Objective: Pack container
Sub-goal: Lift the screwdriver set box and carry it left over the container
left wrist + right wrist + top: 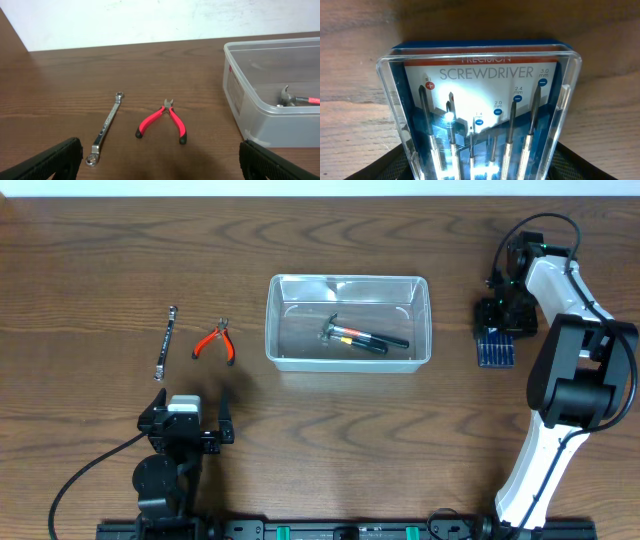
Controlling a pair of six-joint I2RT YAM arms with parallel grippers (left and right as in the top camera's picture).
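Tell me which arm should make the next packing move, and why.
Likely right. The right gripper sits at the screwdriver set case, just right of the container, with the case filling its wrist view. The left gripper is open but sits well short of the wrench and pliers.

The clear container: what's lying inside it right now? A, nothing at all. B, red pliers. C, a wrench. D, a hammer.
D: a hammer lies on the floor of the clear container, while the red pliers and wrench lie outside it.
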